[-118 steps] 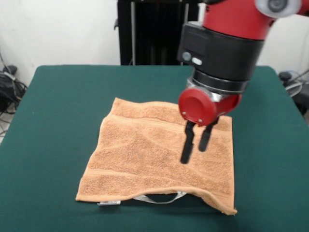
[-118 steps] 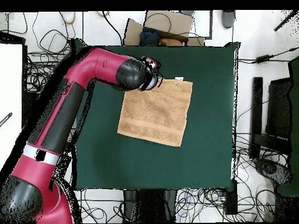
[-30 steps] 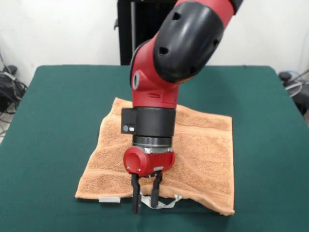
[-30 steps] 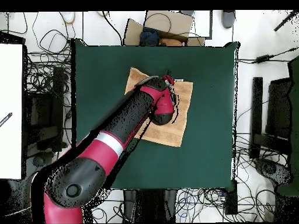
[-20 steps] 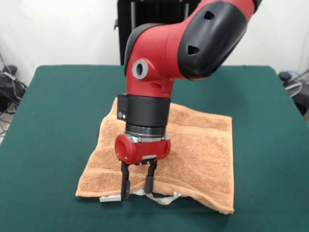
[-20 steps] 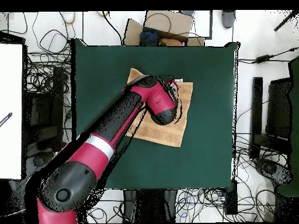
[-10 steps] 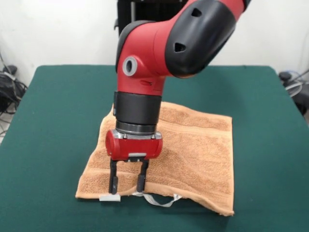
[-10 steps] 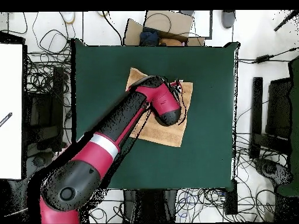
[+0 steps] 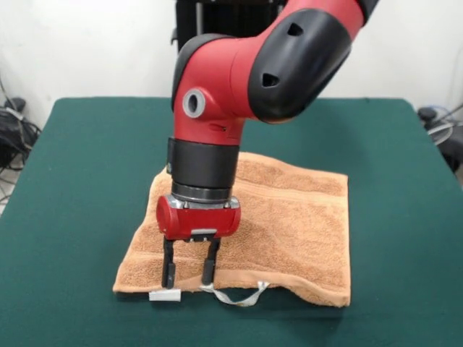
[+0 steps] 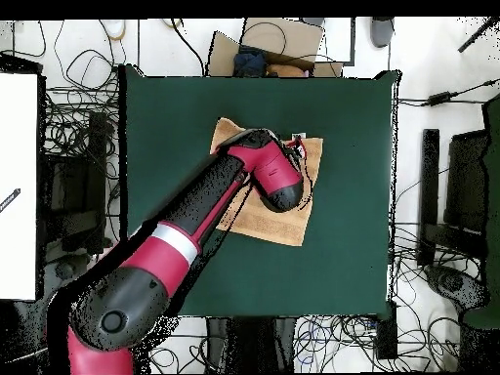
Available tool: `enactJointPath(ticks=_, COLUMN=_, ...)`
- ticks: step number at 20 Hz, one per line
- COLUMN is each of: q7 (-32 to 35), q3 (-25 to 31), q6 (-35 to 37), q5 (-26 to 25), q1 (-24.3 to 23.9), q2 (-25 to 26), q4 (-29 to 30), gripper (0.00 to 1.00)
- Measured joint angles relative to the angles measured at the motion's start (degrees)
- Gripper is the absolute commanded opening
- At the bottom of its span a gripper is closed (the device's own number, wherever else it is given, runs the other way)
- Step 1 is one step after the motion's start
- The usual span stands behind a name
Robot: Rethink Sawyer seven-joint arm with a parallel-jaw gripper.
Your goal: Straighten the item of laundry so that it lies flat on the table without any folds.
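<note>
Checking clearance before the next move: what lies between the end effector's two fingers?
In the front view, only the towel shows between the end effector's open fingers, near its front edge; the white tag lies just below.

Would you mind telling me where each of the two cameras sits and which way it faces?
Front view: sits across the table from the robot, looking at it over the towel; shows the red and black arm coming down, its open gripper at the towel's near edge by the white tag.
Overhead view: sits above, looking straight down on the table and the cables around it; shows the whole arm reaching from the bottom left.
Both share the table, the towel and the arm.
</note>
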Motion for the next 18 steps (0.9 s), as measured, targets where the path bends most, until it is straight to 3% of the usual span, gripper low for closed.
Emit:
enactJointPath(ticks=5, q7=1.0, q3=0.0, q6=-0.4, q5=-1.6, q1=0.3, q2=0.0, q4=0.0, gripper=1.0)
enactJointPath(ticks=10, q7=6.3, q3=-0.6, q6=-3.1, q5=-4.8, q1=0.9, q2=0.1, q4=0.0, gripper=1.0)
enactJointPath(ticks=18, q7=21.9, q3=-5.0, q6=-16.3, q5=-12.0, q1=2.0, q2=-0.3, q4=0.0, gripper=1.0)
